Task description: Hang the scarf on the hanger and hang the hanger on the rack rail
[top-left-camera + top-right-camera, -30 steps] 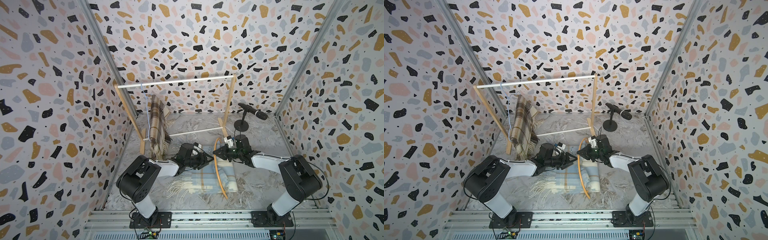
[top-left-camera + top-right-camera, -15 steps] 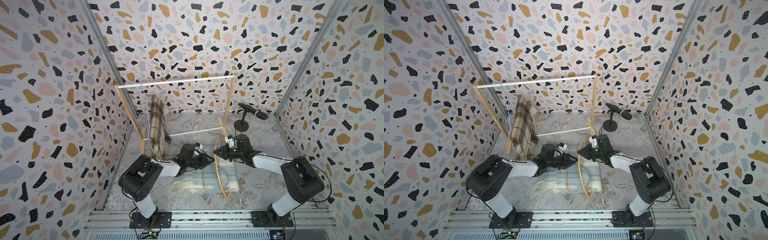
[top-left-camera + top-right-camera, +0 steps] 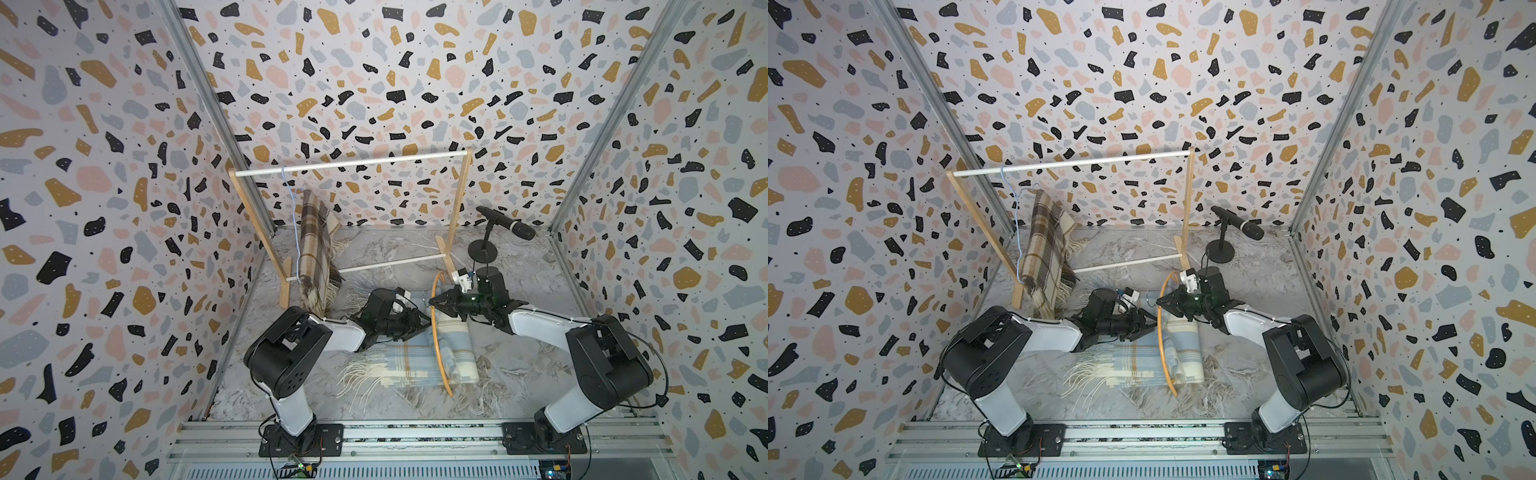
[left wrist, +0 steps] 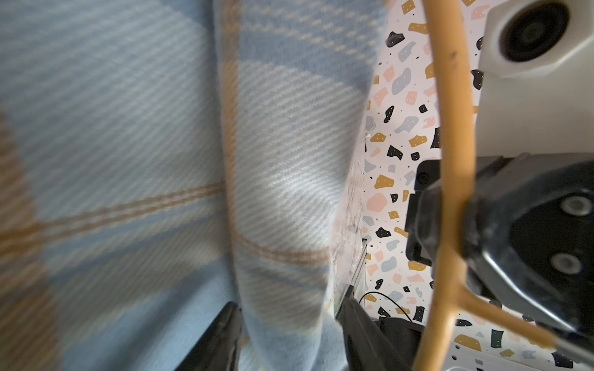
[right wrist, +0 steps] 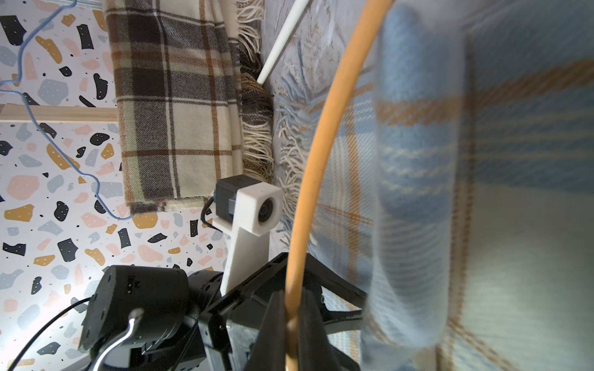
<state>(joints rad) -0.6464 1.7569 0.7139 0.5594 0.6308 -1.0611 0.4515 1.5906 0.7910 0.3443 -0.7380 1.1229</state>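
Scarf (image 3: 399, 361) flat on tabletop (image 3: 519, 365), centre-front, one fold raised. L gripper (image 4: 289, 308): jaws part open astride that fold; grip cannot be told. R gripper (image 5: 292, 308) clamped on hanger (image 5: 316, 154), upright over scarf. Room to move along right edge; rack (image 3: 353, 163) along rear edge.

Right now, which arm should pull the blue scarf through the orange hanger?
Left. The left pincer straddles a fold of the scarf; the right pincer is shut on the hanger, so it's busy.
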